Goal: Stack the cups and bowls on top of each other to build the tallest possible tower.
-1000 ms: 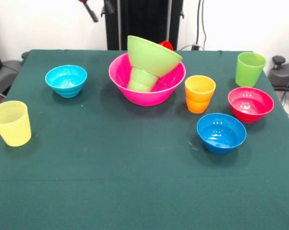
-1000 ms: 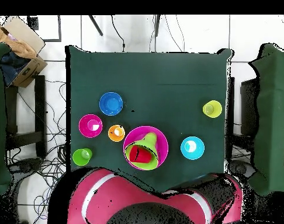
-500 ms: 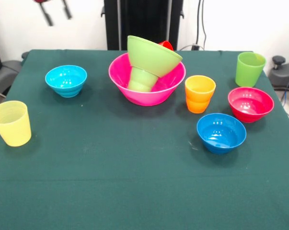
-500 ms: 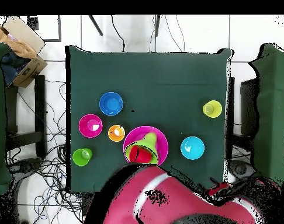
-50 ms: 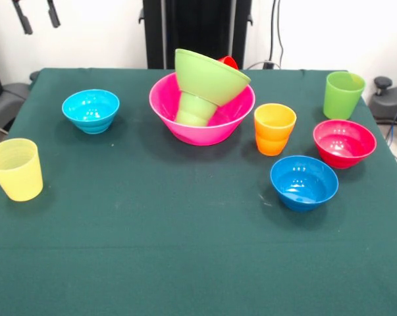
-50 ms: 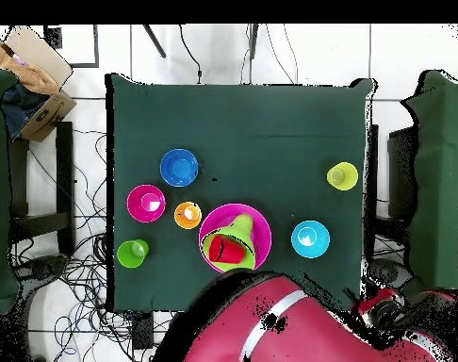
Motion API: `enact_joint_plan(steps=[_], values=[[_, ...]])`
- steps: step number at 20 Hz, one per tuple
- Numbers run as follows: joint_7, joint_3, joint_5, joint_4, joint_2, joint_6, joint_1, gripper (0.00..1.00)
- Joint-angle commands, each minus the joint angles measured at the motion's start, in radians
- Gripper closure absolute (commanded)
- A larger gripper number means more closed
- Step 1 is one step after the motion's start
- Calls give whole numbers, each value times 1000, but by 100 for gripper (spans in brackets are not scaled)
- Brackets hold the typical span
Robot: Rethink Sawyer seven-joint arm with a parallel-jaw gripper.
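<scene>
My gripper (image 5: 36, 14) hangs open and empty; the large pink bowl (image 5: 232, 116) holds the tilted small green cup (image 5: 195, 108).

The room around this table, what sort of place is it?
Probably a robotics lab: a red robot arm beside a green-clothed table, loose cables on the tiled floor, and a cardboard box.

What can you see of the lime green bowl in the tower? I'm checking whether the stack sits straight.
The lime green bowl is smooth, glossy plastic, medium-sized and flaring to a wide rim. It sits on the small green cup, which leans mouth up inside the large pink bowl. It is clearly tilted, not level. A red cup lies in it, only its edge showing from the front.
</scene>
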Motion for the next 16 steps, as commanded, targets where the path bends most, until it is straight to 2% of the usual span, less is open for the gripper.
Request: enact_joint_plan(steps=[1,6,9,16], values=[[-289,216,124,-4,-50,72,16,0],[-411,272,214,84,-116,-50,-55,0],[-463,293,242,118,-135,-109,-87,0],[-593,328,318,156,-119,-167,-131,0]])
